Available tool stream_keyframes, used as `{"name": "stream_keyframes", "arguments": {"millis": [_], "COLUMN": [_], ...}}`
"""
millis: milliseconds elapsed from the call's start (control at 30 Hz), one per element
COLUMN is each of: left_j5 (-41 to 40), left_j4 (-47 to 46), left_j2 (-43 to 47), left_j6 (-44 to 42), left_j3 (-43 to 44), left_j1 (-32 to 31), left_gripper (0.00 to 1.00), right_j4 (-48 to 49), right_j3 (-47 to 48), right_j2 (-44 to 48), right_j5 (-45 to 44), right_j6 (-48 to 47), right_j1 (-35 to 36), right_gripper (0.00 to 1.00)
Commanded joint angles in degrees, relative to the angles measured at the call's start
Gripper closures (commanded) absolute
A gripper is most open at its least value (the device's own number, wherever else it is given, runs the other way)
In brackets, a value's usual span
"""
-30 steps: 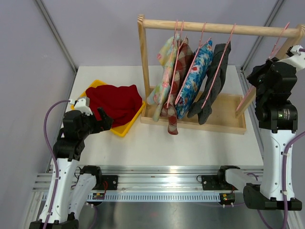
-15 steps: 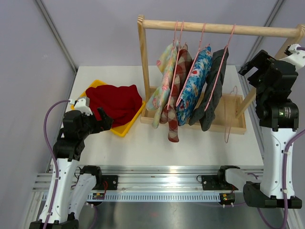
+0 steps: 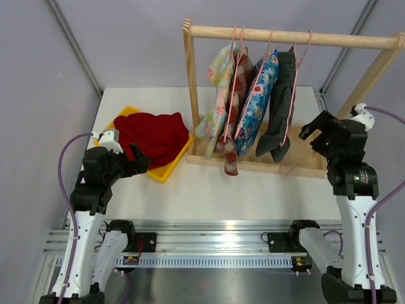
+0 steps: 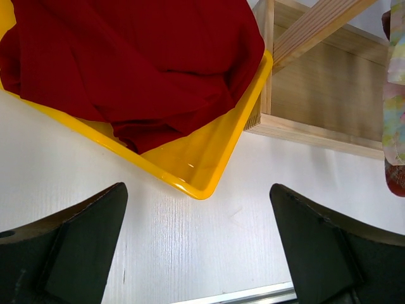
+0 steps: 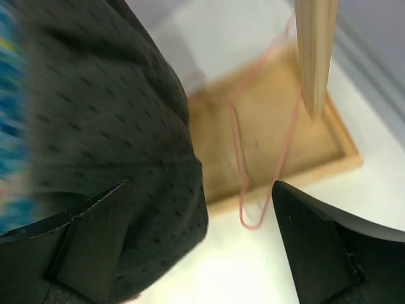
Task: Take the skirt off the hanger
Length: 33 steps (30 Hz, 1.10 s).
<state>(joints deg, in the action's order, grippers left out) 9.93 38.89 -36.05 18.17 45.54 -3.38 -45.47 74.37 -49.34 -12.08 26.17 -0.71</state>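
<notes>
Dark red fabric skirt (image 3: 152,136) is off its hanger. It's bunched in the shallow yellow plastic tray (image 3: 166,172) near the left edge of the white worktop (image 3: 253,190). Tray corner sits right up against the base of the wooden clothes rack (image 3: 291,37). Tray looks like the drop spot, so I'd call the removal itself done.

Empty pink wire hanger (image 5: 238,164) lies loose in the rack's base at the right end, beside the right post. It's not hooked on the rail. One end seems to poke over the base's near lip toward the worktop. My guess: that's the skirt's hanger, nothing left for it to carry.

Right fingers (image 3: 319,126) are spread wide and hold nothing. They are high up by the rack's right end, facing the black dotted garment (image 5: 114,114) and the loose hanger, touching neither.

Left fingers (image 3: 139,159) are also spread wide and empty. They hover over bare worktop just on the near side of the tray, clear of tray and skirt.

Four garments hang on the rail from pink hangers: pale floral piece (image 3: 218,95), red checked piece (image 3: 239,79), blue floral piece (image 3: 259,95), then the black dotted one. They're bunched mid-rail and hang tilted.

Possible snag: the loose hanger catching on the base lip if anything reaches in.
</notes>
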Motion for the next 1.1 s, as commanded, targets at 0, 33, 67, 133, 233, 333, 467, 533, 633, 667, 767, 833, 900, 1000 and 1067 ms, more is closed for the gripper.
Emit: {"name": "stream_keyframes", "arguments": {"millis": [0, 33, 67, 133, 233, 333, 467, 533, 633, 667, 767, 833, 900, 1000, 1067], "left_j5": [2.6, 2.6, 2.7, 2.7, 2.7, 2.6, 2.5, 2.5, 2.6, 2.7, 2.6, 2.9, 3.1, 3.2, 3.0], "left_j4": [-2.9, -3.0, -2.9, -2.9, -2.9, -3.0, -2.9, -2.9, -3.1, -3.0, -3.1, -3.0, -3.2, -3.2, -3.1], "left_j2": [0.5, 0.4, 0.5, 0.5, 0.6, 0.6, 0.6, 0.7, 0.6, 0.7, 0.7, 0.8, 0.7, 0.7, 0.7], "left_j6": [-0.9, -0.9, -0.9, -0.9, -0.9, -0.9, -0.9, -0.9, -0.9, -0.9, -0.9, -0.9, -0.9, -0.9, -0.9], "left_j3": [0.0, 0.0, 0.0, -0.1, -0.1, -0.1, -0.1, -0.2, -0.2, -0.2, -0.2, -0.1, -0.2, -0.2, -0.2], "left_j1": [-0.1, -0.1, -0.1, -0.1, -0.1, -0.1, -0.1, -0.1, -0.1, -0.1, -0.1, -0.1, -0.1, -0.1, -0.1], "left_gripper": [0.01, 0.01, 0.01, 0.01, 0.01, 0.01, 0.01, 0.01, 0.01, 0.01, 0.01, 0.01, 0.01, 0.01, 0.01], "right_j4": [-1.6, -1.4, -1.3, -0.7, 1.2, 4.1, 6.2, 7.6, 9.3, 9.9, 11.5, 11.7, 12.5, 13.2, 13.7], "right_j3": [-9.4, -10.4, -11.1, -12.0, -11.5, -11.3, -10.5, -10.4, -9.9, -9.6, -8.5, -7.2, -6.2, -5.3, -5.5], "right_j2": [-0.1, -0.8, -1.8, -5.9, -11.5, -16.5, -23.4, -27.2, -31.7, -32.7, -36.9, -39.9, -42.5, -45.1, -46.6], "right_j5": [3.4, 4.8, 5.2, 5.3, 5.0, 4.5, 2.4, 1.1, 0.3, 0.2, 0.3, 0.8, 1.4, 1.4, 1.7], "right_j6": [4.5, 4.6, 4.7, 4.5, 3.4, 2.8, 1.2, 0.5, 0.9, 1.0, 0.5, 0.5, 0.5, 0.3, 0.4], "right_j1": [-0.2, -0.2, -0.2, -0.2, -0.2, -0.2, -0.2, -0.3, -0.3, -0.6, -1.0, -1.3, -1.3, -1.4, -1.4], "right_gripper": [0.03, 0.03, 0.03, 0.05, 0.09, 0.13, 0.22, 0.23, 0.28, 0.28, 0.32, 0.32, 0.33, 0.33, 0.34]}}
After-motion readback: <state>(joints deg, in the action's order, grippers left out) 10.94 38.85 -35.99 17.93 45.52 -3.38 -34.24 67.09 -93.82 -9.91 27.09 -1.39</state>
